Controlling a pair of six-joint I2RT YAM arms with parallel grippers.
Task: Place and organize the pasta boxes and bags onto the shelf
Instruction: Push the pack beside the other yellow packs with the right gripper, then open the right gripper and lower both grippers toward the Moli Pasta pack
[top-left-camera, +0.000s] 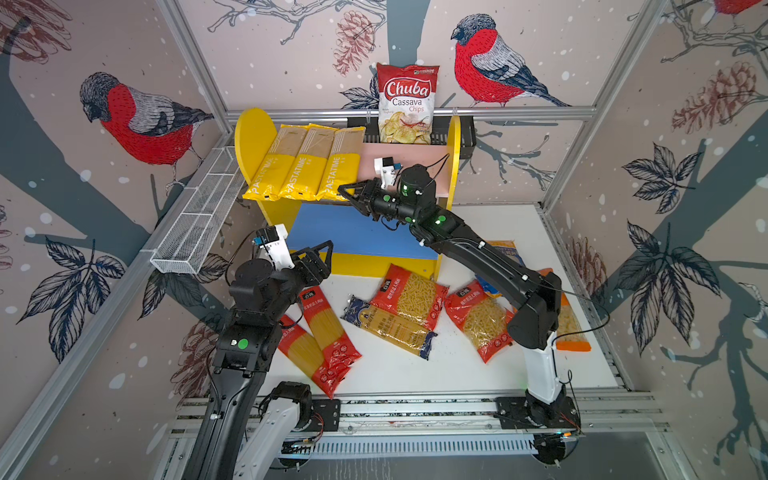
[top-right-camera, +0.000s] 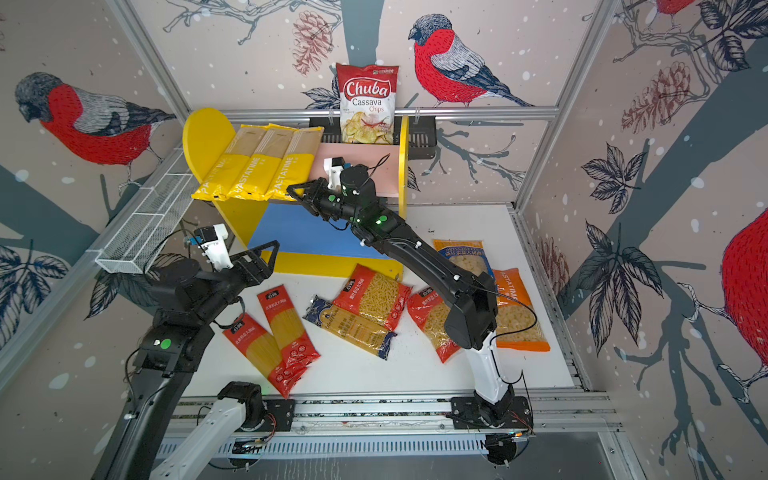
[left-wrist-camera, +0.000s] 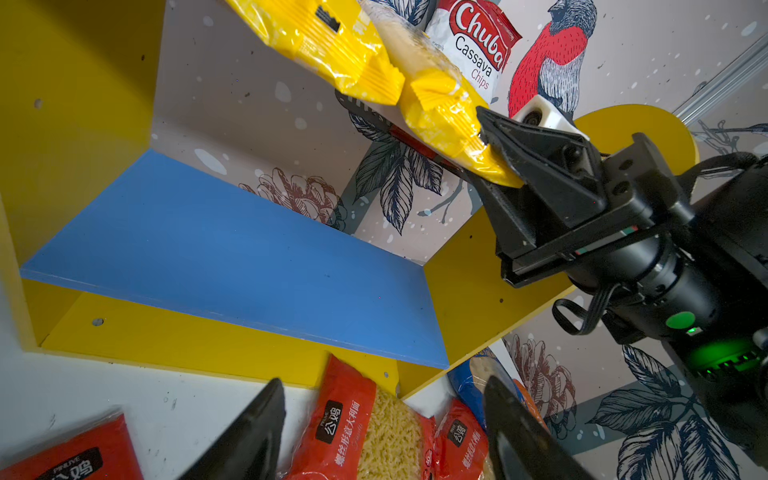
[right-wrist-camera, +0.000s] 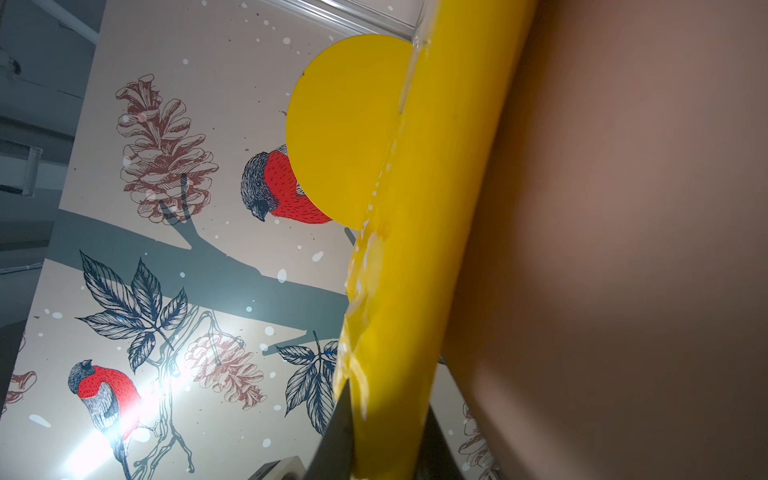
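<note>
Here our right gripper (top-left-camera: 348, 194) clamps the front end of the long yellow plastic PASTATIME pack (top-left-camera: 344, 162), its long axis running straight back across the pink upper board (top-left-camera: 409, 166); our left gripper (top-left-camera: 322, 259) gapes empty.

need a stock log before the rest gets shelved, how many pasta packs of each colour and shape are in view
long yellow PASTATIME pack: 3
long red spaghetti pack: 2
dark blue spaghetti pack: 1
short red bag: 2
blue bag: 1
orange bag: 1
total: 10
</note>
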